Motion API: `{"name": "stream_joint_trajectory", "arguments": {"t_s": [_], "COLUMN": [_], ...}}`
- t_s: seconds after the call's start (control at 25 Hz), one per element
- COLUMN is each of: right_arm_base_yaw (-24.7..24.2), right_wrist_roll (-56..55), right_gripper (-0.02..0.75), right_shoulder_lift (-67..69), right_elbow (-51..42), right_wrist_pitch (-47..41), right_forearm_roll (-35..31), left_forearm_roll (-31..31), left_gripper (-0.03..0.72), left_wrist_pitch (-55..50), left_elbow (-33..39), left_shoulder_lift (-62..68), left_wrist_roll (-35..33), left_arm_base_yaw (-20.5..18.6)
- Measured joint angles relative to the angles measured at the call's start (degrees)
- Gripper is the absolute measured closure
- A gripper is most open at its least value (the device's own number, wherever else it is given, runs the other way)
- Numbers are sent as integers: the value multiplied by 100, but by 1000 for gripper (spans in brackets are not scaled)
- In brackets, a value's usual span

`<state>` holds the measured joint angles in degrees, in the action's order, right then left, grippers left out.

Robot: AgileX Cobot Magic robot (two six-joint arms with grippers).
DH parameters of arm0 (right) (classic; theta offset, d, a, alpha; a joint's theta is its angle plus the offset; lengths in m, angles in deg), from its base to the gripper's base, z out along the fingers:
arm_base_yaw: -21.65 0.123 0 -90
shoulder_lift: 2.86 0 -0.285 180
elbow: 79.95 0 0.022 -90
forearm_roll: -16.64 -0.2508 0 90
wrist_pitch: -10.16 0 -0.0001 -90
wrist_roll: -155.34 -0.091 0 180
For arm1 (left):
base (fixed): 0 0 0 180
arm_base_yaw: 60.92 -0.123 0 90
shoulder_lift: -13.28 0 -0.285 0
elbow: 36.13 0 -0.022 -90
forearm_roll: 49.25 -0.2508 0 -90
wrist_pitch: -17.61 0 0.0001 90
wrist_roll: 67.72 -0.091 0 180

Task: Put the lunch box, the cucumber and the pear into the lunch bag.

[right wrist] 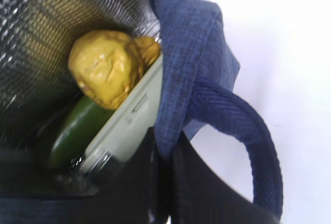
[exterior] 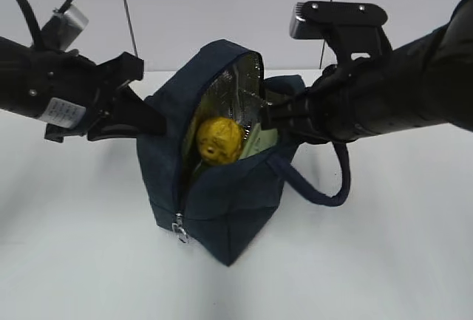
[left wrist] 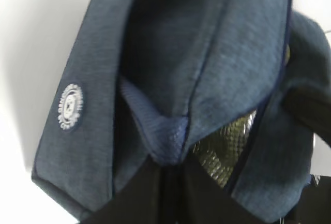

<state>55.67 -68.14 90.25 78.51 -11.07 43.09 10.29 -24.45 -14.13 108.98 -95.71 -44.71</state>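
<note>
The lunch bag stands on the white table with its mouth gaping, foil lining showing. Inside, the pear sits on top, resting against the sage lid of the lunch box, with the cucumber wedged beside them lower down.

The left gripper is pinched tight on a fold of the bag's fabric at its left side; the right gripper is clamped on the opposite rim, next to the strap handle.

The risk appears to lie in letting go: if one side releases unevenly, the bag could slump or tip and the pear, perched high near the opening, might roll out. The zipper pull hangs low at the front, and nothing else crowds the table.
</note>
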Motion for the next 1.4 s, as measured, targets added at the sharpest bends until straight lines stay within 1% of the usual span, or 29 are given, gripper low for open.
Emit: {"name": "stream_joint_trajectory", "arguments": {"t_s": [0.16,0.28,0.4,0.52,0.68,0.88,1.04,1.28,1.4], "right_arm_base_yaw": [0,0,0,0,0,0,0,0,0], "right_wrist_roll": [7,27,27,36,36,40,40,40,309], "right_gripper": [727,727,727,727,727,727,722,695,658], "right_shoulder_lift": [-53,-53,-66,-70,-70,-70,-36,131,131], "right_elbow": [326,542,662,702,702,702,702,706,715], "right_wrist_pitch": [-683,-889,-983,-1079,-1287,-1373,-1373,-1304,-1129], "right_forearm_roll": [470,816,971,1007,1034,1177,1199,1199,1158], "left_forearm_roll": [322,490,580,608,660,845,859,859,824], "left_gripper": [687,687,687,687,687,687,687,683,668], "left_wrist_pitch": [203,337,478,580,629,654,536,295,185], "left_elbow": [12,12,12,12,12,12,12,12,12], "left_shoulder_lift": [0,0,0,0,0,6,6,6,6], "left_wrist_roll": [-45,-45,-45,-50,-50,-50,-50,-50,-50], "left_arm_base_yaw": [517,850,1087,1232,1340,1347,1347,1347,1347]}}
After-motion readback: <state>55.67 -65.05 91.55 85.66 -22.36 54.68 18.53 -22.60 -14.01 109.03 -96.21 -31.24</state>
